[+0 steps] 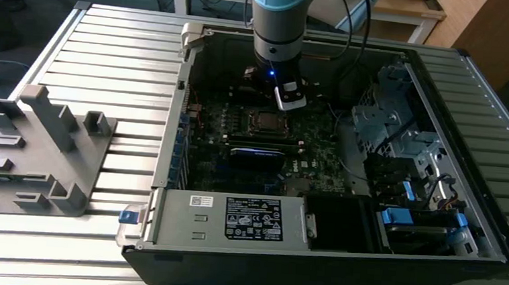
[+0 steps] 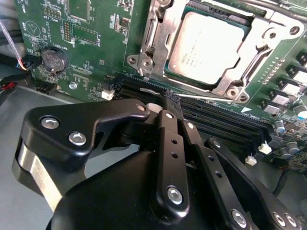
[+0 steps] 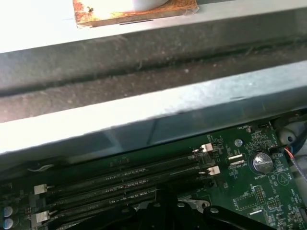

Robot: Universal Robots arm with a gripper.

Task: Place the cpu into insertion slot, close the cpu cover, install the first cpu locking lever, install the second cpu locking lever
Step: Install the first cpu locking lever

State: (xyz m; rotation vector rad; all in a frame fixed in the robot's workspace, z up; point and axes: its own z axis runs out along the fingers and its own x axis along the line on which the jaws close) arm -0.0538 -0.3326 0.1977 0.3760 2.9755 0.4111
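already cpu [image 2: 204,48], flat square with dull grey metal top, sits in insertion slot [image 1: 264,121] on green motherboard [image 2: 86,43]. thin silvery cpu cover [image 2: 160,36] frames it, lying flat. black jaws [image 2: 171,101] pressed together, holding nothing, tips just beside slot above dark memory slots [image 3: 124,184]. arm [image 1: 279,23] upright inside open case [image 1: 474,84].

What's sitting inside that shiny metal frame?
The cpu, grey top showing through the cover window. The slot beneath it is hidden.
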